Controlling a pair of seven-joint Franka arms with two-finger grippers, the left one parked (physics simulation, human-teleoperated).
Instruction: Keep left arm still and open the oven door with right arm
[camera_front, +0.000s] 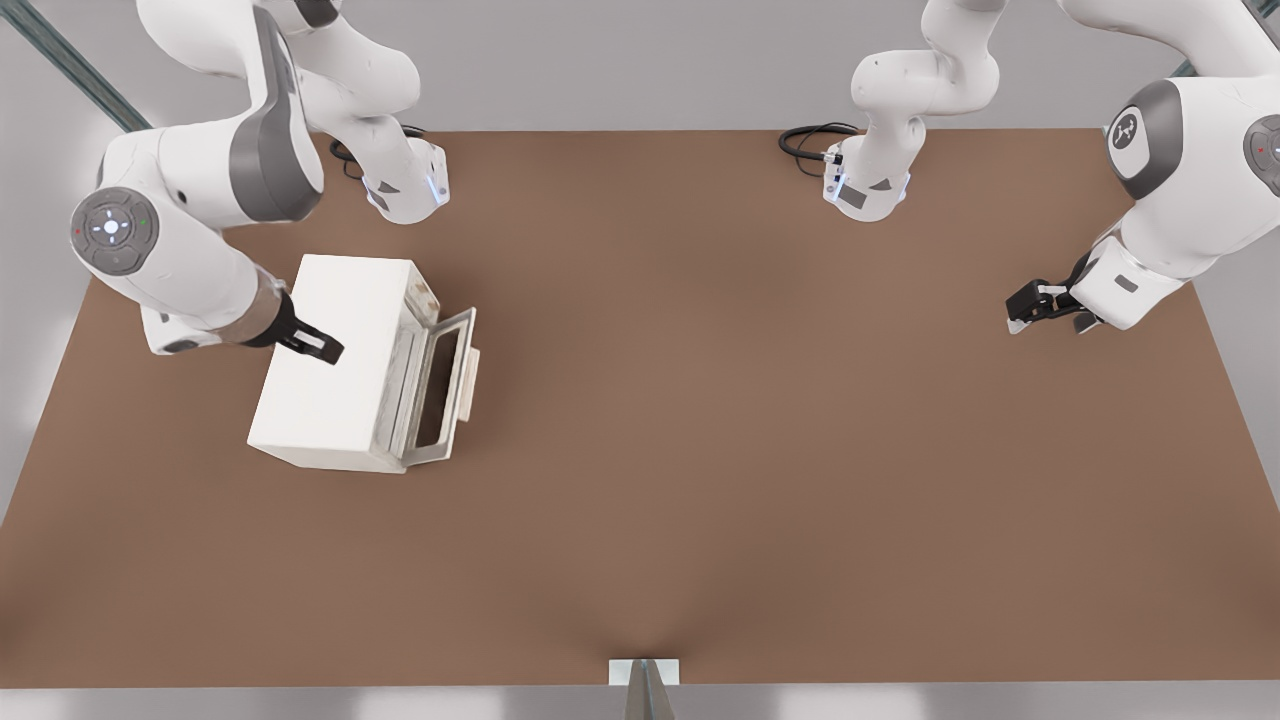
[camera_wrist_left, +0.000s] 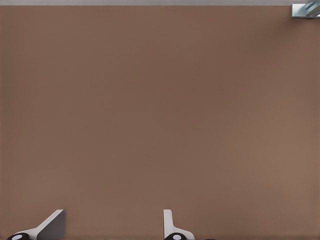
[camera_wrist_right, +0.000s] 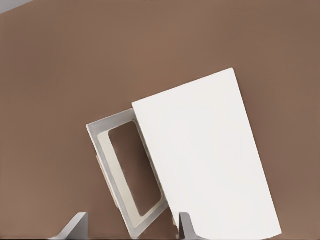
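Standing on the brown table (camera_front: 700, 450) toward the front view's left, the oven (camera_front: 335, 365) is a small cream-white box with plain sides and a flat top. Its grey-beige front face points toward the front view's right, and the oven door (camera_front: 447, 385) hangs partly open there, swung out from the face at an angle so that a wedge-shaped gap shows between door and oven. The door's dark window fills most of its frame, and the pale beige bar handle (camera_front: 470, 383) runs along the door's outer side, away from the oven. In the right wrist view the same door (camera_wrist_right: 127, 175) juts out from under the oven's top edge, table showing through its window.

Above the oven's top, near the edge farthest from the door, hovers the gripper (camera_front: 318, 345) of the right arm (camera_front: 190, 240). It touches neither the door nor the handle. In the right wrist view its two pale fingertips (camera_wrist_right: 187, 227) are spread well apart with nothing between them, one over the oven's top and the other over bare table beside the door.

Beyond the oven, at the table's far edge, sits the right arm's base (camera_front: 405, 185) with a black cable (camera_front: 345, 152) coiled next to it.
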